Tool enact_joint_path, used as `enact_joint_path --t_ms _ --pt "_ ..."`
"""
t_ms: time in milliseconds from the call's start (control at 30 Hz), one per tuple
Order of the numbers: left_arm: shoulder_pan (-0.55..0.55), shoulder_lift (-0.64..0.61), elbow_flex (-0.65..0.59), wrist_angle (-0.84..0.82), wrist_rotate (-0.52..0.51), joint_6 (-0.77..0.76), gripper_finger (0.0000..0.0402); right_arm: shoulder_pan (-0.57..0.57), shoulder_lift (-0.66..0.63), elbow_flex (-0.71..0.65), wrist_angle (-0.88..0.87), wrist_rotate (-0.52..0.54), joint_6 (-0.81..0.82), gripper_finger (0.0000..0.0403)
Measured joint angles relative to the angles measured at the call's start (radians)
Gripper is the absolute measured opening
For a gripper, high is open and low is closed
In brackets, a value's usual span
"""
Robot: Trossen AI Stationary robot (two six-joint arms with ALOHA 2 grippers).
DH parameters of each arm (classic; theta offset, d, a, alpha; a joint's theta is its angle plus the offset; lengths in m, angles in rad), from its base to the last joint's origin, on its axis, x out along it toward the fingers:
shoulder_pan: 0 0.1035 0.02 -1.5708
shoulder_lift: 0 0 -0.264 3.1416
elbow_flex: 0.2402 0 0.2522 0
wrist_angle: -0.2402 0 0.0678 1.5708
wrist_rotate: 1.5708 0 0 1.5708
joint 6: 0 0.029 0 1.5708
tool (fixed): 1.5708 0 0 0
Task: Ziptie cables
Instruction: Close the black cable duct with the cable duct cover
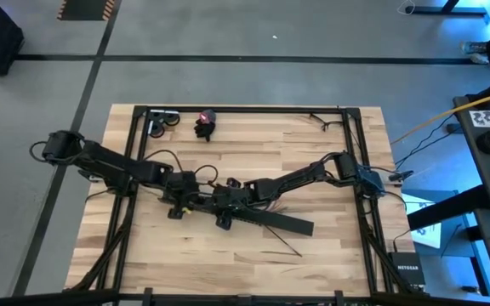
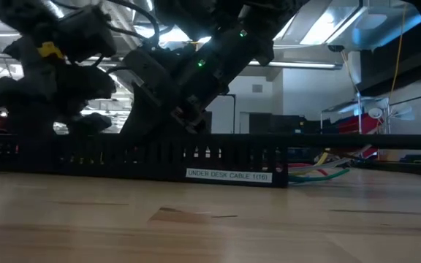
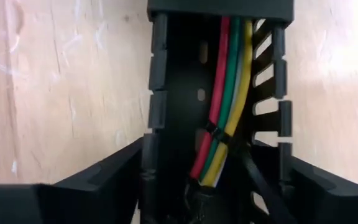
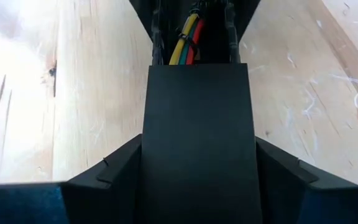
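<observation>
Overhead, both end effectors meet mid-worktop (image 1: 313, 144) over the black slotted bar (image 1: 266, 219). In the left wrist view, the left end effector (image 3: 210, 186) straddles the bar wide, the cables (image 3: 225, 106) inside it. In the right wrist view, the right end effector (image 4: 197, 174) grips the bar's solid cover.

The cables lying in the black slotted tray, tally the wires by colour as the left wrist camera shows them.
Red plastic-coated wire: 1
Green plastic-coated wire: 1
White plastic-coated wire: 1
Yellow plastic-coated wire: 1
Total: 4, bundled by a thin black zip tie inside the black slotted plastic cable tray.
</observation>
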Motion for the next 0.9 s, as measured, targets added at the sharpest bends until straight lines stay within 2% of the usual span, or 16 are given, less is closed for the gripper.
enact_joint_path --t_ms 167,233,500,700,900 --pt "0.000 0.004 -0.049 0.120 0.016 -0.024 0.0220 0.000 -0.001 -0.002 0.004 -0.008 -0.002 0.0237" --pt "0.000 0.005 -0.050 0.139 0.018 -0.029 0.0213 0.000 -0.001 -0.005 0.022 -0.014 -0.001 0.0237" --pt "-0.001 0.039 -0.053 0.236 0.025 -0.045 0.0229 -0.003 0.006 -0.008 0.101 0.029 0.000 0.0237" --pt "-0.009 0.122 -0.045 0.417 0.028 -0.081 0.0231 -0.008 0.019 -0.007 0.162 0.038 -0.010 0.0237" --pt "-0.014 0.159 -0.012 0.427 0.030 -0.070 0.0241 -0.005 0.029 -0.003 0.140 0.035 0.008 0.0237"
